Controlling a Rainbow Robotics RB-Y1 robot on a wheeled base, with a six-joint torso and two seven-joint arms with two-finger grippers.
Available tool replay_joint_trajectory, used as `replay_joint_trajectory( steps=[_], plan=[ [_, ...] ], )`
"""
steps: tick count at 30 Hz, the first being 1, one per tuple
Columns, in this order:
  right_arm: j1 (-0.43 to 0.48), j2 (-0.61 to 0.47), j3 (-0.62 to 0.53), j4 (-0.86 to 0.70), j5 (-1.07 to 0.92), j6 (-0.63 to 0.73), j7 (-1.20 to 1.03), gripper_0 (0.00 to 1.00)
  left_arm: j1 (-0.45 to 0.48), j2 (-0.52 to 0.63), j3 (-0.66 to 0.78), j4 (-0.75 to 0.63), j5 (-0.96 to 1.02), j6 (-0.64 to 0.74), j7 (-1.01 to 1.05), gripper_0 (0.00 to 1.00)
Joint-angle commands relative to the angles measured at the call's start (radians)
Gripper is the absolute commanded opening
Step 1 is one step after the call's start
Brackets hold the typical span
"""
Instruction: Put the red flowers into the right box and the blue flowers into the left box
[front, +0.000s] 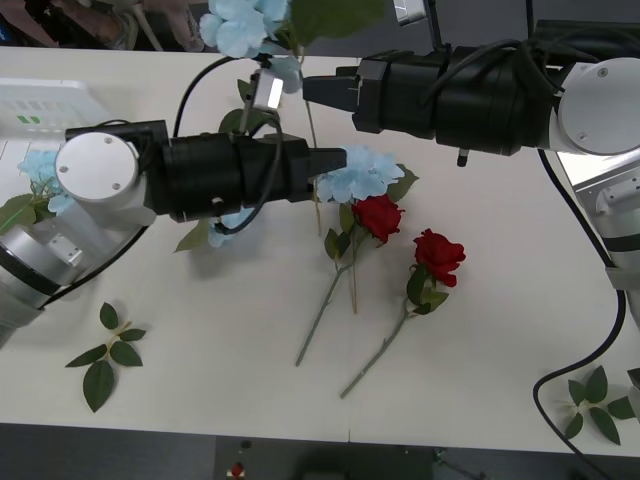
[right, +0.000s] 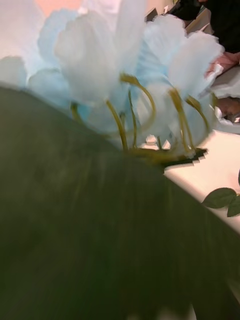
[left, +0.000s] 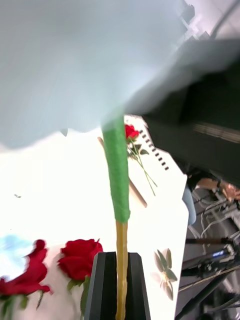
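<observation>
Pale-blue hydrangea (left: 75, 65), light and floppy-headed, is held upright by left end effector (left: 120, 285) pinching shut on its stiff wired stem (left: 117, 175); right end effector's state unclear.

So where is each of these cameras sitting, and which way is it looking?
Front: above the arms, looking forward and down at the table; both arms cross it, left hand and right hand.
Left wrist: on the left arm, looking along its hand, shut on a blue flower stem.
Right wrist: on the right arm, close against a blue bloom and a leaf.
Shared: front and left wrist both show the red roses.
</observation>
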Motion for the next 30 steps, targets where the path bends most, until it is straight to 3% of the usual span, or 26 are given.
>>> replay_joint_trajectory(
  steps=[1,6,9,15,23,30],
  plan=[
    [-0.053,-0.104,0.009,-0.041,-0.052,0.094,-0.12,0.77,-0.02,0.204,0.046,-0.039,0.102,-0.007,-0.036,0.0],
    [-0.048,-0.236,0.017,-0.11,-0.083,0.249,-0.477,0.77,0.031,0.419,0.101,-0.011,0.273,0.003,-0.03,0.0],
    [-0.017,-0.37,0.071,-0.217,-0.069,0.255,-0.762,0.77,0.086,0.5,0.175,0.077,0.326,0.032,-0.028,0.0],
    [0.121,-0.551,0.13,-0.452,0.078,0.227,-1.124,0.77,0.09,0.52,0.288,0.357,0.328,0.176,-0.028,0.0],
    [0.343,-0.568,0.143,-0.596,0.365,0.227,-1.371,0.77,0.09,0.516,0.308,0.584,0.3,0.142,-0.047,0.0],
    [0.409,-0.525,0.245,-0.593,0.649,0.221,-1.523,0.77,0.09,0.462,0.308,0.676,0.25,0.099,-0.05,0.0]
  ],
)
